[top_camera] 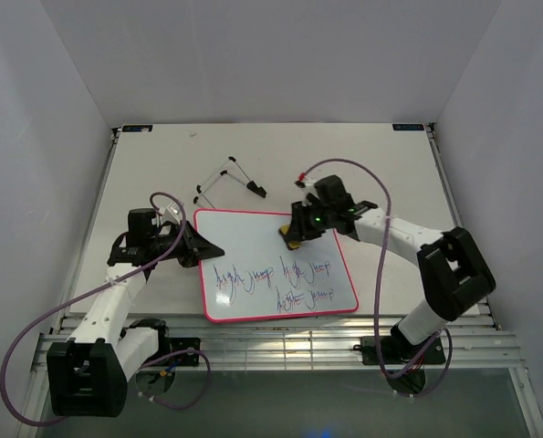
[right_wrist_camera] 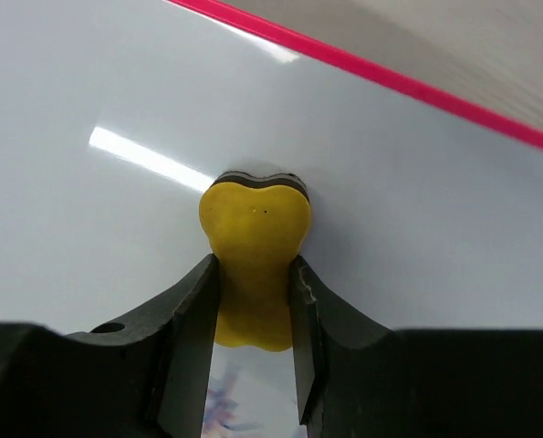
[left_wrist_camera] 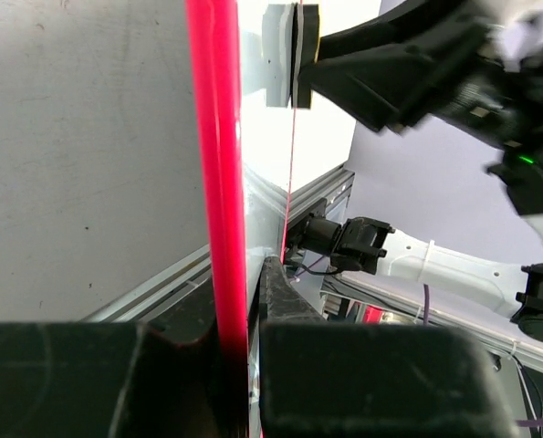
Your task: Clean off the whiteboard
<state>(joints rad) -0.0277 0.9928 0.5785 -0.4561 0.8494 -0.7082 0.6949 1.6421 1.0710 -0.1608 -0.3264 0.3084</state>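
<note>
Pink-rimmed whiteboard [top_camera: 244, 239] lies skewed, 2 rows of blue-purple scribbles [top_camera: 273, 275] on its near half

Robot lab cell: white walls [top_camera: 271, 55], aluminium rails [top_camera: 280, 347].

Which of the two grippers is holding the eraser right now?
The right gripper: its jaws are shut on the yellow eraser, pressed to the whiteboard in its blank upper part. The left gripper clamps only the board's left edge.

One whiteboard [top_camera: 276, 265], one yellow eraser [top_camera: 292, 243], two arms (left arm [top_camera: 107, 312], right arm [top_camera: 408, 239]), seemingly one wire stand [top_camera: 255, 189].
</note>
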